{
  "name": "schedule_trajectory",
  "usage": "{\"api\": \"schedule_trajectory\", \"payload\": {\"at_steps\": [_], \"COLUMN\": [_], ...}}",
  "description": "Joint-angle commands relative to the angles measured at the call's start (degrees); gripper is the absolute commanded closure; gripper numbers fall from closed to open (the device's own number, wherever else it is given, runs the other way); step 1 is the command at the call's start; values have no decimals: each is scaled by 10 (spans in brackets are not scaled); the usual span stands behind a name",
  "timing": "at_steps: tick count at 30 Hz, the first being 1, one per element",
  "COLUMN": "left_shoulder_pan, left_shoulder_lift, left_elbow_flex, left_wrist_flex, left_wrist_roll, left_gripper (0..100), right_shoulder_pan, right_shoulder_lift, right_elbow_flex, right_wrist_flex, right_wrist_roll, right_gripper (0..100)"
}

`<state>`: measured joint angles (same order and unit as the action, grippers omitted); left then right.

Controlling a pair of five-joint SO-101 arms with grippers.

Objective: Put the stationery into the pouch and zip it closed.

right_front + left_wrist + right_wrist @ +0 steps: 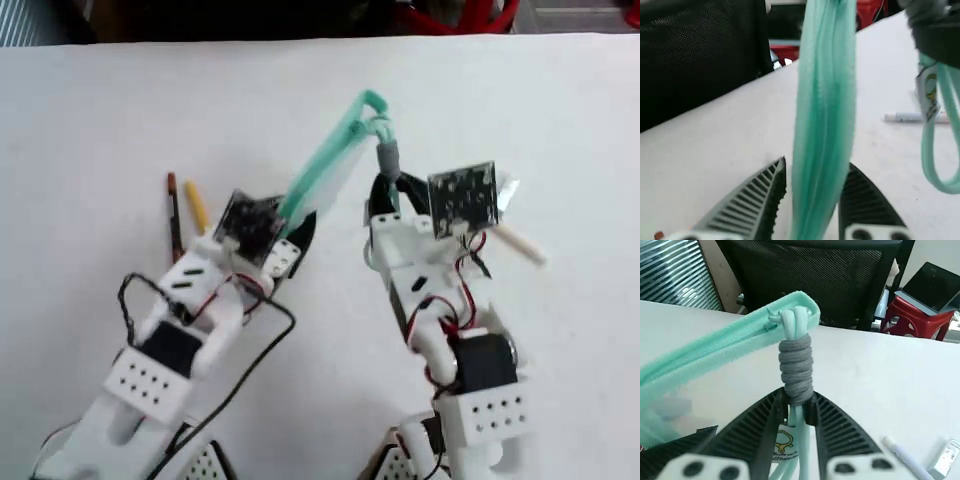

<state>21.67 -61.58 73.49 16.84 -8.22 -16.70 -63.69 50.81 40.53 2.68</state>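
Table: white table [90,120], plain top, running back to a straight far edge
Chair: black mesh chair [810,270], just behind that far edge
Stool: red stool [920,322], beside the chair, off the table
Laptop: dark laptop [935,282], on the stool
Blinds: slatted blinds [675,270], at the chair's other side

Pouch [322,165] between both arms. Left gripper [297,230] around near end, right gripper [799,395] around cord [795,371] at far end. Two pencils [195,207] on table [90,130] left, pen [520,243] right.
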Motion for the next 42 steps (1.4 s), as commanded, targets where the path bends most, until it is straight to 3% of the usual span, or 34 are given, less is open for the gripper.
{"api": "schedule_trajectory", "payload": {"at_steps": [1, 7, 14, 20, 25, 30, 36, 42], "left_shoulder_pan": [0, 27, 20, 17, 16, 15, 22, 41], "left_shoulder_lift": [-72, -36, 121, 182, 179, 87, -57, -25], "left_elbow_flex": [49, 68, 20, 18, 13, 8, -52, -80], "left_wrist_flex": [-83, -163, -244, -315, -318, -302, -119, -56], "left_wrist_roll": [-9, -8, -7, -10, -11, -11, -11, -27], "left_gripper": [835, 835, 836, 985, 976, 977, 977, 976], "right_shoulder_pan": [20, 52, 78, 82, 114, 117, 109, 109], "right_shoulder_lift": [51, 95, 111, 160, 237, 316, 362, 362], "right_elbow_flex": [-59, -82, -103, -128, -172, -198, -199, -199], "right_wrist_flex": [2, 2, -1, -3, 0, 2, 2, 13], "right_wrist_roll": [-20, -53, -53, -53, -72, -80, -80, -80], "right_gripper": [981, 981, 981, 981, 981, 981, 981, 981]}}
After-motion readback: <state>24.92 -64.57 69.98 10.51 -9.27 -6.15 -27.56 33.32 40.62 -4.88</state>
